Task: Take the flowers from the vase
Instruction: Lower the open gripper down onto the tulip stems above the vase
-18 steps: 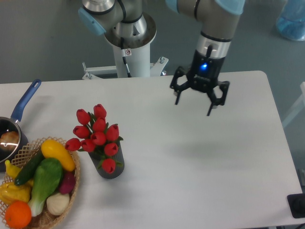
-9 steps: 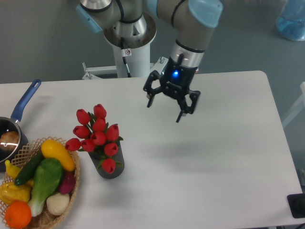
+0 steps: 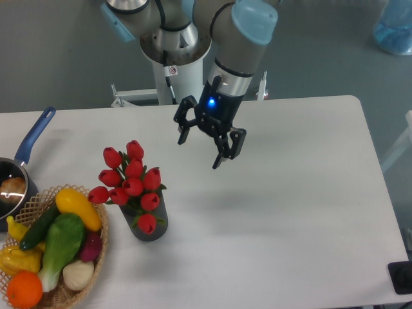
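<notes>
Well apart, empty: jaws above table [image 3: 290,193]

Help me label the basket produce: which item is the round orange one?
The orange fruit at the basket's front-left corner; the others are yellow, green, purple or white.

A robotics lab or test cell is indicated — the arm [image 3: 241,38] is bolted on a white pedestal [image 3: 175,71] behind a plain white table [image 3: 290,212], w/ bare grey flooring seen beyond it. Household props are laid out as for a demo: a wicker basket [image 3: 96,257] of toy-like veg, a blue-handled pot [image 3: 19,167], red tulips [image 3: 131,180] in a dark vase [image 3: 151,226]. A blue water jug [image 3: 394,29] is partly seen at top right — no home furnishings are shown.
</notes>
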You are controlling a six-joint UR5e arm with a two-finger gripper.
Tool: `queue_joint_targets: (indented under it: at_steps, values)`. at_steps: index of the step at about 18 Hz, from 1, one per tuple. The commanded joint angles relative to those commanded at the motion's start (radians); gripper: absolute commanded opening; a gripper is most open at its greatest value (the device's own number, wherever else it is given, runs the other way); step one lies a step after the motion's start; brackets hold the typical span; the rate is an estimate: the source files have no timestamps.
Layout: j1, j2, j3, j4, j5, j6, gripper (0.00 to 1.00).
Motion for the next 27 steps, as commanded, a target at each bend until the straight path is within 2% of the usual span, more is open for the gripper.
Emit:
queue_joint_targets:
  at_steps: [2, 6, 8, 14, 21, 27]
  values:
    - [-0.028, -0.006, 0.003, 0.0, -0.003, -0.012, 1.0]
    - [-0.032, -0.026, -0.006, 0.009, -0.012, -0.026, 1.0]
    - [-0.052, -0.031, -0.005, 0.011, -0.052, -0.04, 1.0]
    - [-0.054, -0.034, -0.02, 0.014, -0.15, -0.069, 1.0]
    - [-0.055, -0.049, -0.02, 0.021, -0.199, -0.075, 1.0]
    - [-0.057, -0.068, -0.018, 0.081, -0.25, -0.133, 1.0]
